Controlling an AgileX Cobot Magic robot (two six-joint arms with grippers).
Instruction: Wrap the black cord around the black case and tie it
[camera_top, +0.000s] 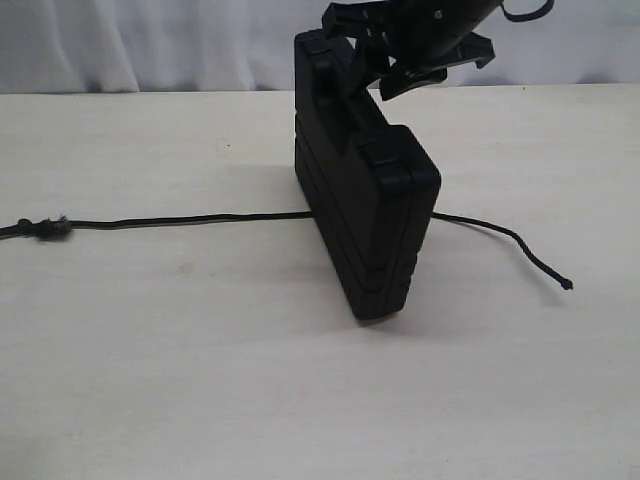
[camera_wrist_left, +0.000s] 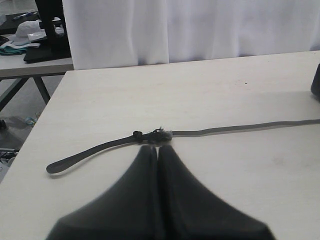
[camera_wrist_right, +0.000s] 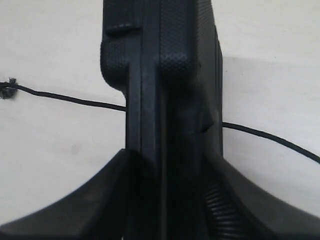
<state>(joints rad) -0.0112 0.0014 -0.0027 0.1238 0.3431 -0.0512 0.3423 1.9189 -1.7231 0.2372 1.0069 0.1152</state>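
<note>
Black cord (camera_top: 200, 219): it lies flat across the worktop (camera_top: 150, 380) and seems to pass beneath the black case (camera_top: 365, 210) rather than around it. No turn looks made yet.
Cord ends: the small knot (camera_wrist_left: 155, 135) lies far out on the left. The knotted tip (camera_top: 566, 285) lies loose on the right, well apart from the case.
Black case: it stands on one long edge, close to upright, straddling the cord's line near the middle of the worktop.
Risk, case: if you nudge it before the case is steadied, it will likely topple, since it rests on a narrow edge.
Risk, cord: if you pull the knotted end while the case's weight pins the cord, you may drag or twist the case instead of drawing slack.
Risk, pickup: the cord is thin and flat on the surface, so a closing pinch could slide off it or catch only the knot.
Right tool (camera_wrist_right: 167, 170): its jaws stand part open, one on each face of the case's upper end, not yet clamped on it. The cord runs well below it, untouched.
Left tool (camera_wrist_left: 157, 150): its jaws are pressed together with nothing between them. Its tip hangs well above the worktop, clear of the small knot.
</note>
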